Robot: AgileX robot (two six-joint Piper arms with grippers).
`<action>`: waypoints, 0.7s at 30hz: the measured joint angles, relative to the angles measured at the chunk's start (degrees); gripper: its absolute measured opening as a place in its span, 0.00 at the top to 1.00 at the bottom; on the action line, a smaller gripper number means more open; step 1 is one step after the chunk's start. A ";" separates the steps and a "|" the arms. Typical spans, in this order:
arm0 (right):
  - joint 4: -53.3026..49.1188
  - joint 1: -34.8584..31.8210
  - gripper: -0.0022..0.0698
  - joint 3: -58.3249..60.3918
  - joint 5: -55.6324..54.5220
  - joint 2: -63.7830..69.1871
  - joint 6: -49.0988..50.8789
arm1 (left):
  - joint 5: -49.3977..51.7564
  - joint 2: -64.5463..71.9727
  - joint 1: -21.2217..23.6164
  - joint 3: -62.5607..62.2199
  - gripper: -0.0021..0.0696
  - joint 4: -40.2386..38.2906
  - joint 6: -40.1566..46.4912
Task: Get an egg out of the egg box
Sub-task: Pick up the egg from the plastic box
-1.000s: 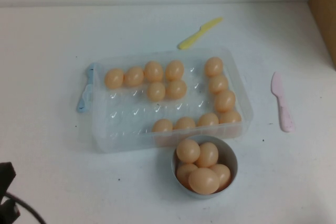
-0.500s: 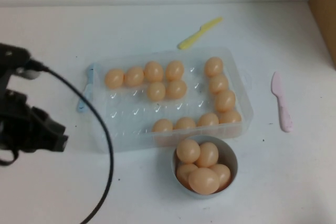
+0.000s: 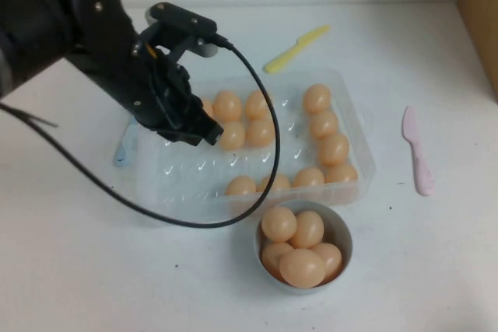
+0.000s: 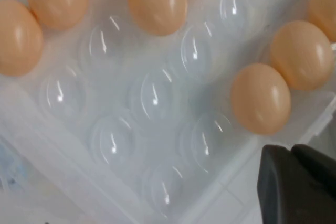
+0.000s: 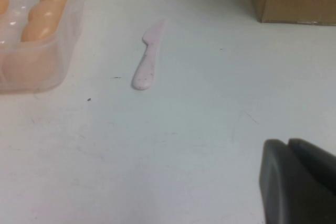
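Black left gripper (image 4: 296,184), pinched shut and empty, hovers over the clear plastic egg box (image 3: 167,200), at ten o'clock from peach-tan eggs (image 3: 232,135). Only the right wrist view shows the right gripper (image 5: 299,184), closed, over bare white table (image 5: 173,145).

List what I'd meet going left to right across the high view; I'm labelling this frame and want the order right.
Left gripper, shut, over the egg box's left part → yellow knife → grey bowl of eggs → pink knife → cardboard box. Right gripper shows only in its wrist view, shut, above bare table.
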 joint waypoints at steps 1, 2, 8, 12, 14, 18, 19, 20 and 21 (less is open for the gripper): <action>0.00 0.00 0.99 0.00 0.00 0.00 0.00 | 0.76 1.94 -0.28 -2.01 0.98 0.60 0.00; 0.00 0.00 0.99 0.00 0.00 0.00 0.00 | 1.67 3.42 -0.39 -3.98 0.98 1.13 0.00; 0.00 0.00 0.99 0.00 0.00 0.00 0.00 | 6.75 11.96 -0.17 -14.87 0.96 5.94 -3.39; 0.00 0.00 0.99 0.00 0.00 0.00 0.00 | 8.67 16.10 0.91 -20.40 0.85 6.84 -5.19; 0.00 0.00 0.99 0.00 0.00 0.00 0.00 | 9.42 18.23 1.56 -22.40 0.73 7.27 -5.97; 0.00 0.00 0.99 0.00 0.00 0.00 0.00 | 9.96 21.11 2.41 -24.02 0.50 8.19 -6.82; 0.00 0.00 0.99 0.00 0.00 0.00 0.00 | 10.03 21.67 2.64 -24.12 0.46 8.56 -7.06; 0.00 0.00 0.99 0.00 0.00 0.00 0.00 | 10.09 22.01 2.86 -24.16 0.44 8.87 -7.33; 0.00 0.00 0.99 0.00 0.00 0.00 0.00 | 10.09 22.39 3.13 -24.26 0.42 9.48 -7.66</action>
